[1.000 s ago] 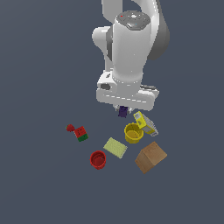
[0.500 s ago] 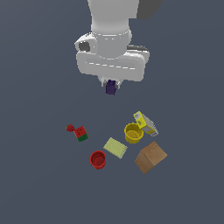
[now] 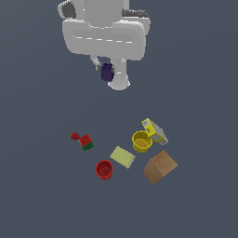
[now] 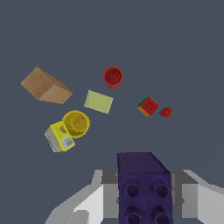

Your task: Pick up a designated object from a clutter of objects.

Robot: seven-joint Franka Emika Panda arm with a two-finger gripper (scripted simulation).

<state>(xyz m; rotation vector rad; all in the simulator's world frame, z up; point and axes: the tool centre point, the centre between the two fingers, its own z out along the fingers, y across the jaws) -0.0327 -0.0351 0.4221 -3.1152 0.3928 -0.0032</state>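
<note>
Since a second ago the arm [image 3: 104, 28] has climbed from just over the clutter to high above it, taking the purple block with it, while everything on the worktop [image 3: 42, 195] lies where it did. By my reading the pick is essentially done: the gripper [image 3: 108, 73] has its jaws closed on the designated object, the dark purple block [image 4: 143, 192], which hangs well clear of the rest. What remains is only to hold it steady, or carry it wherever it is wanted, without loosening.

Below, from largest down: the brown box [image 3: 160, 167] at the exterior view's right, the yellow carton [image 3: 154, 131] touching the yellow cup [image 3: 142, 141], the pale flat pad [image 3: 122, 156], the red cup [image 3: 104, 169], the red-green cube [image 3: 86, 142] and the small red strawberry [image 3: 74, 135] just beside it.

The carton shows a grey panel, too small to read; no other writing is visible.
</note>
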